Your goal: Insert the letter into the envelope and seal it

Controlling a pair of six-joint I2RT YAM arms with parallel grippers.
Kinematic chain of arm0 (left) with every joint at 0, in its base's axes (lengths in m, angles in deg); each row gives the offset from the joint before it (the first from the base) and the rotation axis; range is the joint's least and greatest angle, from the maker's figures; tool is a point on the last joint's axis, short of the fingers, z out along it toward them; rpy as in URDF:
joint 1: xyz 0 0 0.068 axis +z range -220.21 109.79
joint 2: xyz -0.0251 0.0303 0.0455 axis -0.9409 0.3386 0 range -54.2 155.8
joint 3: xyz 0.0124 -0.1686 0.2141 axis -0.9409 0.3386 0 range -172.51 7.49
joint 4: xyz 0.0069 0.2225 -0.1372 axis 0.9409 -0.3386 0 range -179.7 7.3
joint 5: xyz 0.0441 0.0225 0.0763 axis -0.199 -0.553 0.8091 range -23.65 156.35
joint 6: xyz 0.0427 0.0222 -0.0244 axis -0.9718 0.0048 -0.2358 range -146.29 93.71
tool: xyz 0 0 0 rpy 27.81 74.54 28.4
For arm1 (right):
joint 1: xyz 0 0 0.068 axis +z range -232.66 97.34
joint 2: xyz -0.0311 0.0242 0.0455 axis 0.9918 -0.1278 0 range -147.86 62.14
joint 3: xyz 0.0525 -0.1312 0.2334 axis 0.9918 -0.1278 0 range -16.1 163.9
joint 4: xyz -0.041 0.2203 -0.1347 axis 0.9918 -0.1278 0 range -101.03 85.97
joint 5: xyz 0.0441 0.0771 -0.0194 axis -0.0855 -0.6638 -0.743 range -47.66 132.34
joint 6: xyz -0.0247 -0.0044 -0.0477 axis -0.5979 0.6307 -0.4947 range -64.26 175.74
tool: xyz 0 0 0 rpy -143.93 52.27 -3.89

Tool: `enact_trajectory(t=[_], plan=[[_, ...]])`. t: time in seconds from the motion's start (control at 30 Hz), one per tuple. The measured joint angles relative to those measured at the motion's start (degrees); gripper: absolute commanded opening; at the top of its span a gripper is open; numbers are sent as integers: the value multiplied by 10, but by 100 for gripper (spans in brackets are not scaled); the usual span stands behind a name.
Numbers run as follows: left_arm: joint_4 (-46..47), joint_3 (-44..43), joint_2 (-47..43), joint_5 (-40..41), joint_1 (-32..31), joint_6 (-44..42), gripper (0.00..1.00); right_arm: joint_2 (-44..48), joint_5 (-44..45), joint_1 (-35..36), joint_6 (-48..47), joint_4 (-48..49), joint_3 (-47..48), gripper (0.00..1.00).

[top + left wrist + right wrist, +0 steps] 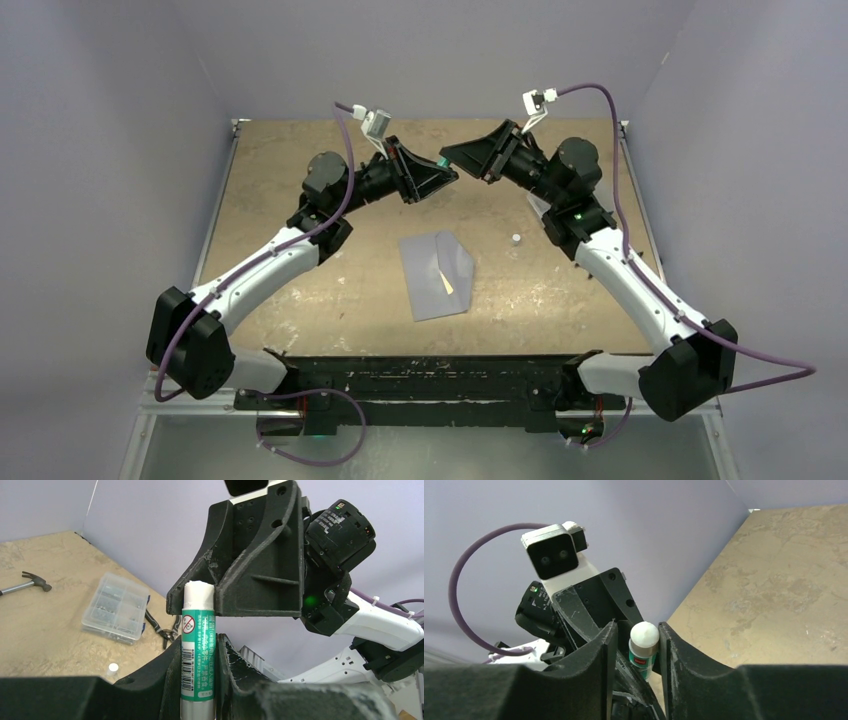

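Observation:
The grey-blue envelope [437, 275] lies flat mid-table with its flap open. A thin cream strip of the letter [446, 283] shows at its mouth. Both grippers meet in the air above the far part of the table. My left gripper [197, 645] is shut on a green-labelled glue stick [197, 645], gripping its body, and appears in the top view as well [449, 172]. My right gripper [638, 630] faces it with its jaws on either side of the stick's white tip [644, 634]. One finger [669, 645] touches the tip, and a gap remains on the other side.
A small white cap [515, 239] stands on the table right of the envelope. In the left wrist view a clear compartment box [116, 608], pliers [162, 627] and a hammer [27, 583] lie on the table beyond the glue stick. Purple walls close in the table.

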State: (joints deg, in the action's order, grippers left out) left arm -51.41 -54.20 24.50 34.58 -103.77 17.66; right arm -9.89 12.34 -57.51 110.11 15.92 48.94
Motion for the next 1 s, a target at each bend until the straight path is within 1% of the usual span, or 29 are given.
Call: enact_trajectory(t=[0.1,0.13,0.17,0.2,0.23,0.27,0.33,0.47,0.53,0.63,0.83,0.93,0.97,1.0], plan=[[0,-3,0,-4,0,-1,1,0,3,-1,-3,-8,0,11],[-2,-5,0,-5,0,-2,7,0,4,-1,-2,-9,1,5],[-3,-6,0,-6,0,-3,17,0,4,-2,-3,-12,3,2],[-7,-9,0,-6,0,-5,32,0,4,-2,-5,-14,5,0],[-13,-14,0,-8,0,-9,43,0,4,-2,-9,-16,8,0],[-25,-21,0,-10,0,-15,50,0,4,-2,-17,-20,12,0],[-59,-38,0,-14,0,-37,60,-2,0,0,-36,-30,24,0],[-164,-93,-1,-31,0,-95,64,-9,-28,3,-106,-73,57,0],[-191,-107,-3,-43,0,-114,63,-14,-41,3,-143,-102,73,0],[-204,-108,-5,-70,0,-121,50,-19,-67,3,-191,-134,87,0],[-237,-108,0,-105,0,-123,35,-20,-109,3,-240,-173,95,0],[-256,-110,3,-111,0,-128,20,-28,-131,3,-261,-200,113,0],[-262,-112,4,-112,0,-131,6,-31,-135,3,-266,-209,120,0],[-265,-113,5,-115,1,-134,0,-34,-137,3,-271,-217,126,0]])
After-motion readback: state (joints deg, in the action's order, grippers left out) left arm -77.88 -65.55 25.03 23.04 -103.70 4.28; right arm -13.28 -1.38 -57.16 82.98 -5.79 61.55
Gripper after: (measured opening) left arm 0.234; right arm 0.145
